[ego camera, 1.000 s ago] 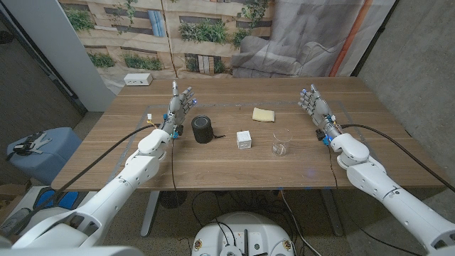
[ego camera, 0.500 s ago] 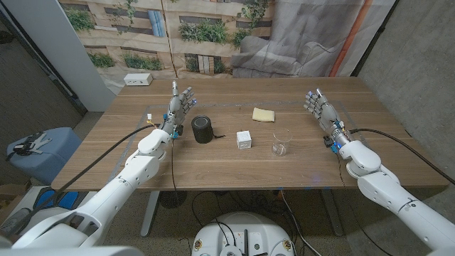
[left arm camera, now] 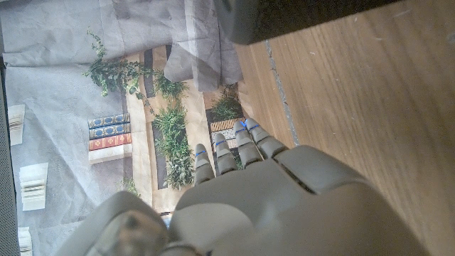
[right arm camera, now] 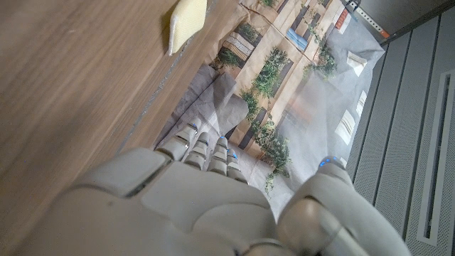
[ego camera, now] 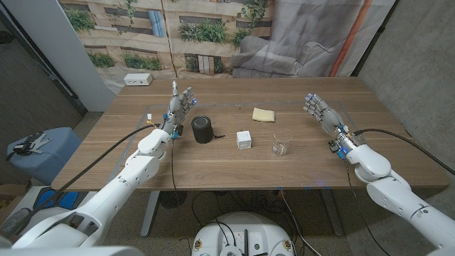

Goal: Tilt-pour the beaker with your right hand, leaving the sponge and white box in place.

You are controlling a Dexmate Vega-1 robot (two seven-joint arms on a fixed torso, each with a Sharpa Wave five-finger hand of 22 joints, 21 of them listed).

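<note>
Wooden surface (ego camera: 213, 160) carries everything; both arms come in from the near corners. Left arm stretches along the left side. Left robot hand (ego camera: 180, 105) is raised with fingers up and slightly apart, holding nothing, just beside a black cylinder (ego camera: 202, 129) but not touching it. Left wrist view shows the palm of the same hand (left arm camera: 284, 206), fingers straight and close together, dark edge of the cylinder (left arm camera: 298, 18) beyond the fingertips.

Right arm lies along the right side with a black cable trailing off the edge. Right robot hand (ego camera: 323, 114) is open, fingers extended and a little spread, empty, well apart from the beaker (ego camera: 281, 142). It hovers above the wood. Right wrist view shows the palm of that hand (right arm camera: 178, 206), fingers straight, pointing toward the far edge, with the sponge (right arm camera: 186, 21) ahead on the wood.

Beaker is clear glass, upright, near the middle right of the surface, between the right hand and the white box (ego camera: 244, 139). White box sits just left of the beaker, apart from it. Yellow sponge (ego camera: 264, 114) lies flat farther back, behind box and beaker. Small white device (ego camera: 138, 80) sits at the far left corner.
</note>
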